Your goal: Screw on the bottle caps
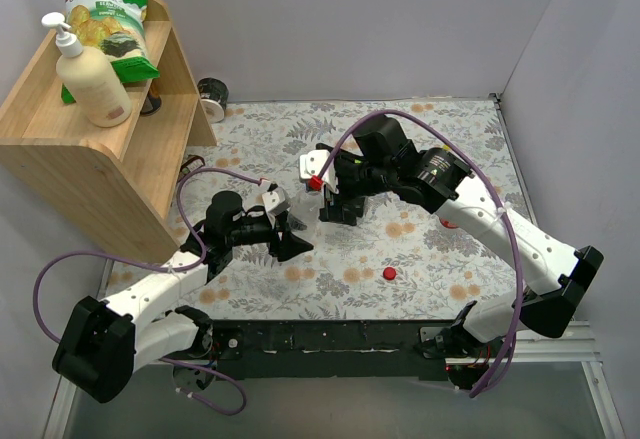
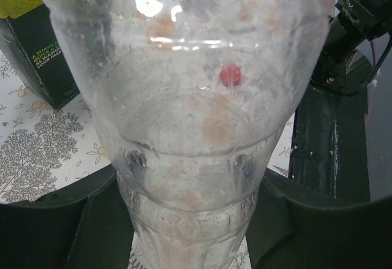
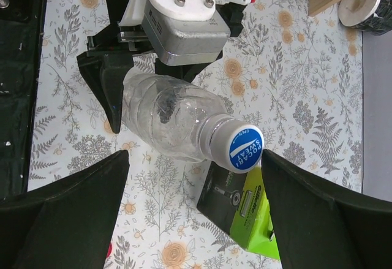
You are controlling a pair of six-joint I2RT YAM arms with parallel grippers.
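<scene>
My left gripper [image 1: 287,237] is shut on a clear plastic bottle [image 1: 291,209], gripping its lower body; it fills the left wrist view [image 2: 190,128], pinched between the black fingers [image 2: 55,226]. In the right wrist view the bottle [image 3: 168,119] carries a blue cap [image 3: 245,149] on its neck. My right gripper [image 3: 195,159] is open, one finger on each side of the bottle's neck, the right fingertip close beside the blue cap; it shows in the top view [image 1: 335,204]. A loose red cap [image 1: 390,273] lies on the table, also seen through the bottle [image 2: 230,75].
A green-and-black razor box [image 3: 242,211] lies under the bottle's neck. A white-and-red thing [image 1: 312,171] sits on each gripper. A wooden shelf [image 1: 90,159] at the left holds a cream pump bottle [image 1: 90,79] and a chips bag [image 1: 115,19]. A dark tin [image 1: 213,97] stands behind it.
</scene>
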